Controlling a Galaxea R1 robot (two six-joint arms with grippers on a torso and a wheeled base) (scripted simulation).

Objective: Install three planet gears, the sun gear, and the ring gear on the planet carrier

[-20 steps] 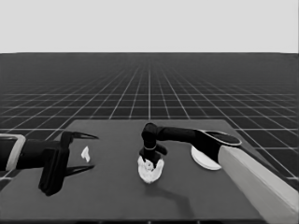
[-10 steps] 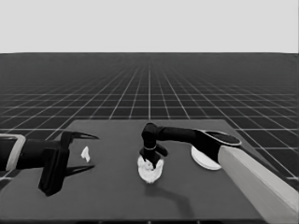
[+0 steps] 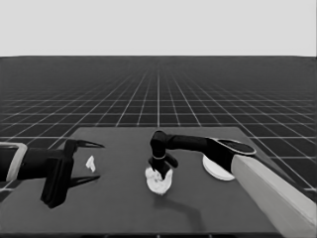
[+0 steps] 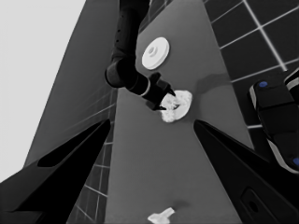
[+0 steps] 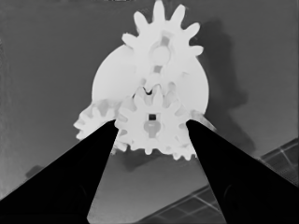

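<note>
Gears sit clustered on the smaller round part (image 3: 159, 182) near the middle of the table (image 3: 119, 213), and the right gripper (image 3: 162, 174) stands directly over that cluster. Its arm reaches in across the table from the right, the pale grey section filling the lower corner of the head view, the black forearm running level and then bending sharply down at the wrist so the fingers point at the smaller round part. In the right wrist view the two fingers flank a toothed gear (image 5: 153, 122) at the centre of the cluster, one at each side of it and close against its teeth, so the jaws stand narrow around this gear; whether they actually press on it I cannot tell. Beyond it another gear (image 5: 161, 44) lies on the smaller round part, overhanging its rim, and a further gear (image 5: 96, 122) is partly hidden behind one finger. The larger round part (image 3: 217, 168) lies to the right of the smaller one, half covered by the right arm. The left gripper (image 3: 94, 161) waits well to the left of the smaller round part, jaws wide apart, a thin white piece (image 3: 90, 163) lying on the table between its fingers, unheld.
</note>
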